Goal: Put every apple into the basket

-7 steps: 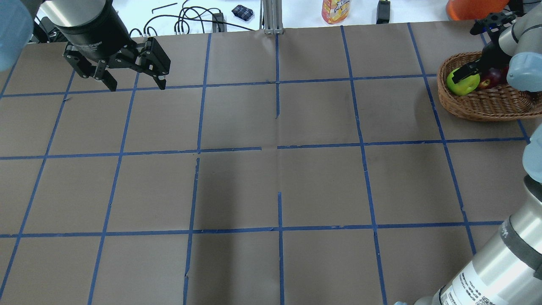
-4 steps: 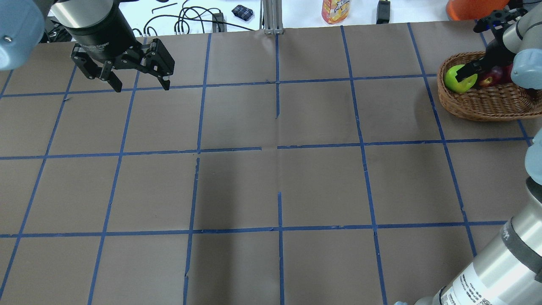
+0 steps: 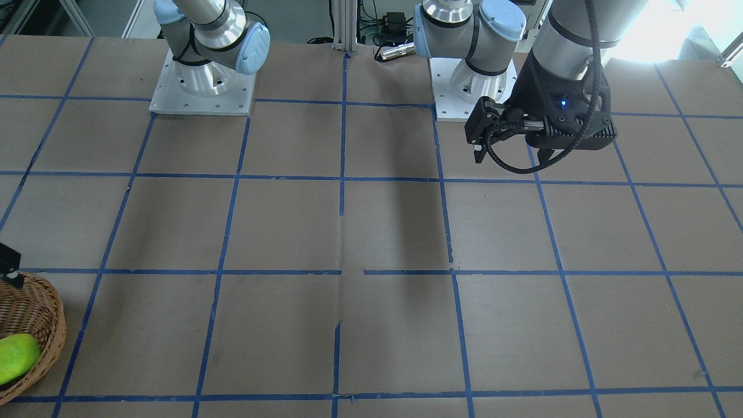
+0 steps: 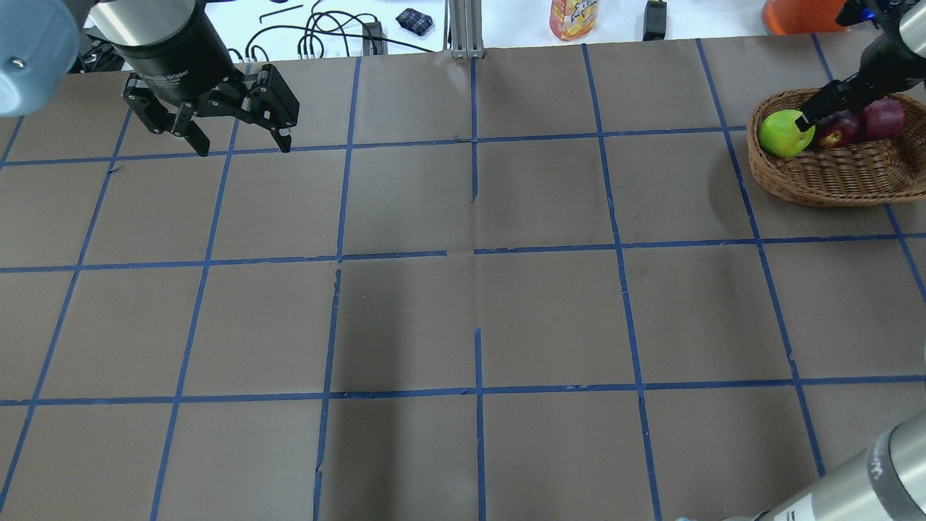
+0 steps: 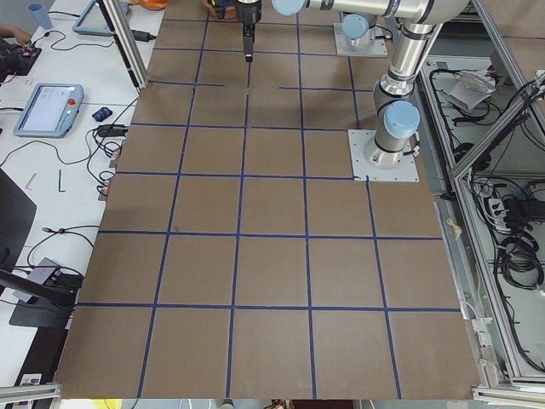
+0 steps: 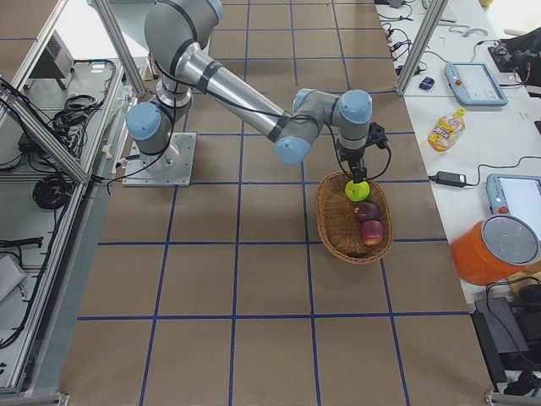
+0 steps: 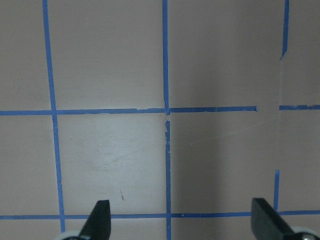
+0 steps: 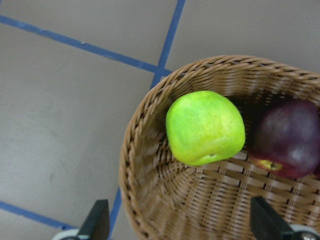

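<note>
The wicker basket stands at the table's far right. In it lie a green apple and two dark red apples. My right gripper hangs open just above the green apple and holds nothing. In the right wrist view the green apple and one red apple lie inside the basket rim, below the spread fingers. My left gripper is open and empty above the far left of the table, over bare paper in its wrist view.
The table is brown paper with a blue tape grid. Behind its far edge are cables, a metal post, an orange bottle and an orange bucket. Both arm bases stand at the robot's side.
My right gripper has drawn up and back from the green apple, which stays in the basket; the second red apple now shows. My left gripper shifted slightly right, still open.
</note>
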`<action>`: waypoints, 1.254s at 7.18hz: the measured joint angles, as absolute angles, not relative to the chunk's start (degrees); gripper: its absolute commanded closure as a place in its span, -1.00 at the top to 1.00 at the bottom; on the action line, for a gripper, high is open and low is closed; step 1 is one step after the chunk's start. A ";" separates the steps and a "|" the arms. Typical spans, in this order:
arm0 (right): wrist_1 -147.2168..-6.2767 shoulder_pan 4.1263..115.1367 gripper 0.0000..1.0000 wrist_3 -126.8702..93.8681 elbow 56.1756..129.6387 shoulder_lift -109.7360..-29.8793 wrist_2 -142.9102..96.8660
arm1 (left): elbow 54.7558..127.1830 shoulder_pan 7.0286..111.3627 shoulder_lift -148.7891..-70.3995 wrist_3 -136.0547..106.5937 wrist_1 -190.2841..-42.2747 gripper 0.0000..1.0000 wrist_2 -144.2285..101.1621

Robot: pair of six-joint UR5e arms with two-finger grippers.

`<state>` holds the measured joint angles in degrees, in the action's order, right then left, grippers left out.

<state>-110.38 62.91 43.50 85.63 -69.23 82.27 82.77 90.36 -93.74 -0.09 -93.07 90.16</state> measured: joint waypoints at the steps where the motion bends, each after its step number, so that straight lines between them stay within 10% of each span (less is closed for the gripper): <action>1: -104.32 64.22 1.00 38.92 85.80 -72.63 82.88 | 82.89 90.37 -93.68 -0.09 -93.09 1.00 90.21; 9: -89.37 88.96 1.00 -4.91 86.18 -85.21 89.33 | 82.45 90.51 -93.54 -0.05 -93.47 1.00 89.80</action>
